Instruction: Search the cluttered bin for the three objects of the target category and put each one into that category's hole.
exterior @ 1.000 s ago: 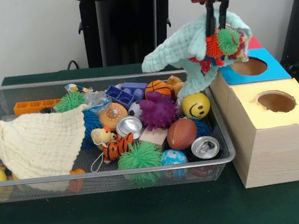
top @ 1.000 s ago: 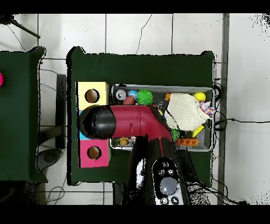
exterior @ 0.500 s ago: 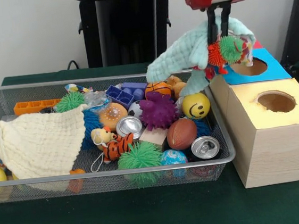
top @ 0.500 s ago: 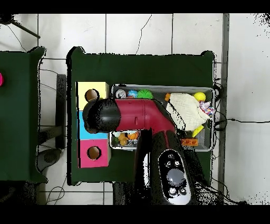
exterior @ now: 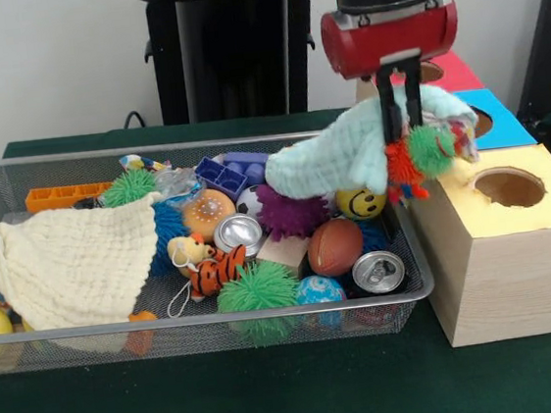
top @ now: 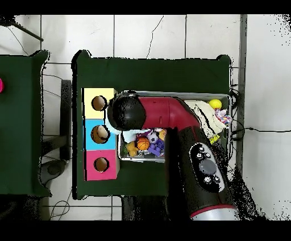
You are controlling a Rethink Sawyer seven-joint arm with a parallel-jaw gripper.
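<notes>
Your gripper [exterior: 403, 132] is pinching its fingers [exterior: 385, 116] tight on the mint cloth [exterior: 344, 155], orange and green spiky balls [exterior: 418, 157] dangling with it, hanging above the bin's [exterior: 208, 317] right end beside the yellow box [exterior: 501, 242].

You have a dark green tabletop [exterior: 277, 404] under everything, with a plain pale wall [exterior: 44, 63] behind it. From above, you see a white tiled floor [top: 170, 37], cables trailing across it, and a second green table [top: 17, 125] nearby.
</notes>
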